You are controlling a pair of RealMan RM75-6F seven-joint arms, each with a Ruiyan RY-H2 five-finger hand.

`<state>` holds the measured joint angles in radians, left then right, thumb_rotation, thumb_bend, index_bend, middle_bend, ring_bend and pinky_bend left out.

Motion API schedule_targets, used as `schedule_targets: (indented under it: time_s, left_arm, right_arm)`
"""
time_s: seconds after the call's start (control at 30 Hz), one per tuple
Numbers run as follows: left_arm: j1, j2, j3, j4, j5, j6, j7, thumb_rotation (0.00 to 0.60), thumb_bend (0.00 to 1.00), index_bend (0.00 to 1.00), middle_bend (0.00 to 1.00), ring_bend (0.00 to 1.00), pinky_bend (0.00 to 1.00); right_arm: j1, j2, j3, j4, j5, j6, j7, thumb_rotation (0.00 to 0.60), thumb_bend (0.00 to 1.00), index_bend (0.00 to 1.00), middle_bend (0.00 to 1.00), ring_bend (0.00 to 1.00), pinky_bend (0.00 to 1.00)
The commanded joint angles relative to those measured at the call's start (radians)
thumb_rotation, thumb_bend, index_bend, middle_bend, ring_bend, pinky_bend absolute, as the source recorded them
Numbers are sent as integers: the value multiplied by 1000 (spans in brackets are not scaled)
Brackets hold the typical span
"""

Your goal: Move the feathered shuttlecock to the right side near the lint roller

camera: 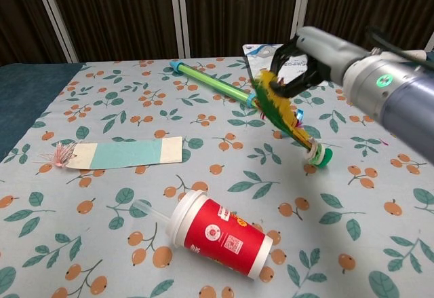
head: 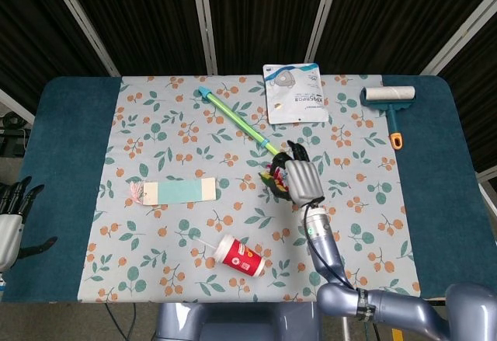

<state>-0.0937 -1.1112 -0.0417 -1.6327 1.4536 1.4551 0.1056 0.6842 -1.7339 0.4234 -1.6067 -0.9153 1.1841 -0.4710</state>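
Note:
The feathered shuttlecock (camera: 278, 104) has green, yellow and red feathers and a white and green base. My right hand (camera: 313, 55) grips it by the feathers and holds it tilted above the middle of the table, base end lowest. In the head view the right hand (head: 301, 179) covers most of the shuttlecock (head: 272, 176). The lint roller (head: 389, 97) lies at the far right corner of the cloth, well apart from the hand. My left hand (head: 11, 218) hovers over the table's left edge, fingers spread and holding nothing.
A green and blue stick (head: 245, 127) lies diagonally just behind the right hand. A mask packet (head: 293, 92) sits at the back centre. A teal bookmark (head: 175, 192) lies at the left, and a red paper cup (head: 239, 254) lies tipped over near the front.

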Motion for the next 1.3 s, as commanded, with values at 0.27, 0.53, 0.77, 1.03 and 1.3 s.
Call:
schedule_targets:
  time_s: [0.27, 0.53, 0.77, 1.03, 1.3]
  left_arm:
    - [1, -3, -1, 0, -1, 3, 4, 553, 144, 114, 0, 0, 0]
    - [3, -5, -1, 0, -2, 7, 9, 555, 144, 114, 0, 0, 0]
    - [3, -6, -1, 1, -1, 9, 9, 553, 144, 114, 0, 0, 0]
    - [3, -5, -1, 2, 0, 7, 6, 555, 143, 114, 0, 0, 0]
    - [4, -7, -1, 1, 0, 10, 12, 554, 144, 114, 0, 0, 0]
  right_arm:
    - [-82, 214, 107, -138, 73, 42, 68, 600, 388, 618, 316, 0, 0]
    - [-126, 283, 93, -158, 95, 31, 132, 600, 388, 618, 316, 0, 0]
    - [-136, 290, 61, -133, 101, 25, 169, 600, 388, 618, 316, 0, 0]
    - [-148, 314, 38, -92, 111, 15, 198, 600, 388, 619, 316, 0, 0]
    - [-162, 342, 12, -83, 115, -5, 230, 600, 390, 620, 316, 0, 0]
